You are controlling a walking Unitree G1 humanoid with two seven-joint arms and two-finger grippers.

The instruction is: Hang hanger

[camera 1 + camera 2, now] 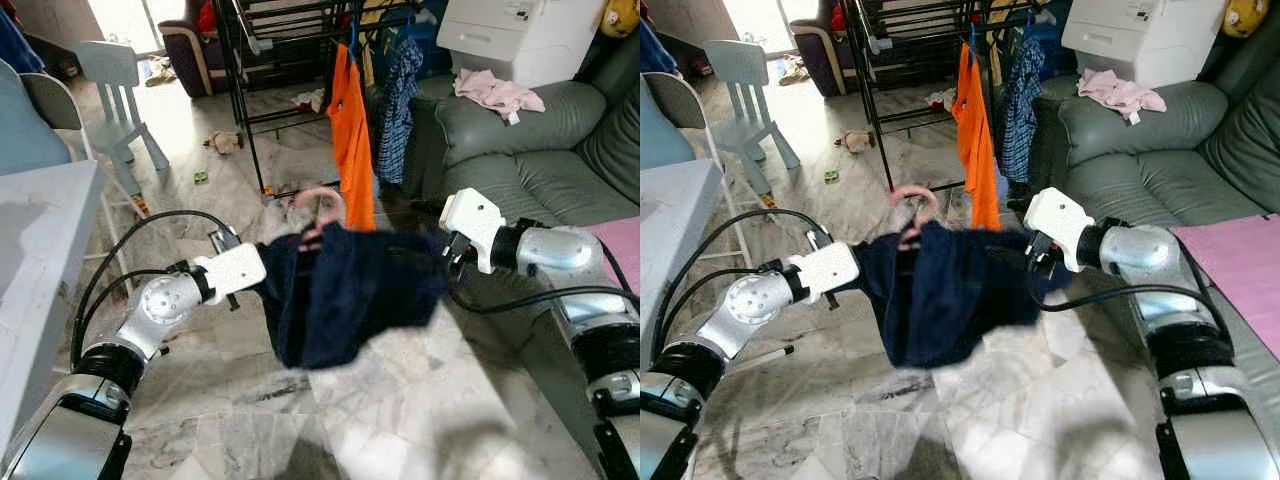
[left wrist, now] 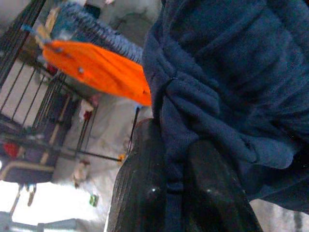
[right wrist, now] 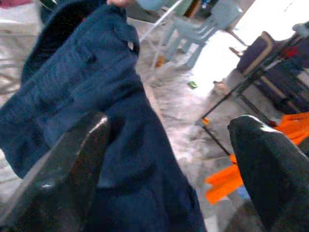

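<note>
- While the rack [image 1: 300,60] stands well ahead of me across the marble floor [image 1: 400,400], I hold the dark blue garment [image 1: 345,290] in mid-air between both arms, so the hanging itself is not yet done.
- My left gripper [image 2: 176,186] has its fingers pressed together on a bunched fold of the blue cloth; the wrist view shows fabric wedged right between them.
- My right gripper [image 3: 169,169] sits at the other side of the garment with its fingers spread wide, cloth draped in the gap but not pinched.
- The pink hanger [image 1: 320,208] pokes its hook up out of the top of the garment, so I judge the clothing is already on it.
- An orange shirt [image 1: 352,140] and a blue checked shirt [image 1: 400,95] already hang from the rack, beside the grey sofa [image 1: 520,160].
- What I reckon is left: closing the distance to the rack, lifting the hook to the rail, setting it over, then letting go.
</note>
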